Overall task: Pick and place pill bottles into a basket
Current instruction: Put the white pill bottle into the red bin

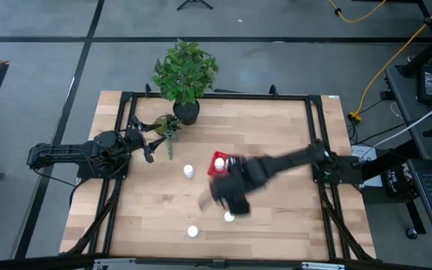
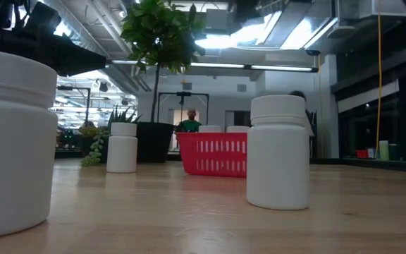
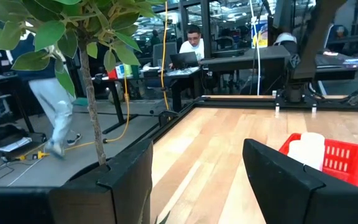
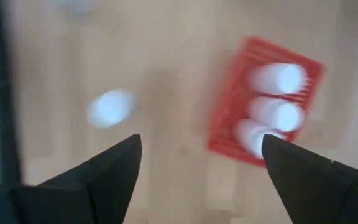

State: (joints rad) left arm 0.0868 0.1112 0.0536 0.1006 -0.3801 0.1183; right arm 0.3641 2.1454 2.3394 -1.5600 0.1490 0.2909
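The red basket (image 1: pixel 217 160) stands at mid-table and holds three white pill bottles (image 4: pixel 277 107), standing upright. Three more bottles stand on the table: one to the basket's left (image 1: pixel 189 171), one near the front edge (image 1: pixel 193 231), and one by my right gripper (image 1: pixel 229 217). In the low view they show left (image 2: pixel 13 141), right (image 2: pixel 279 152) and farther back (image 2: pixel 122 147), in front of the basket (image 2: pixel 217 154). My right gripper (image 4: pixel 201 142) hovers open and empty above the table, just on the near side of the basket (image 1: pixel 222 195). My left gripper (image 3: pixel 197 149) waits open at the table's left (image 1: pixel 150 150).
A potted plant in a black pot (image 1: pixel 186 111) stands at the far edge, with a small succulent (image 1: pixel 167 129) beside my left gripper. A black frame (image 1: pixel 313 120) runs around the wooden table. A person (image 3: pixel 194 43) sits at a desk beyond the table.
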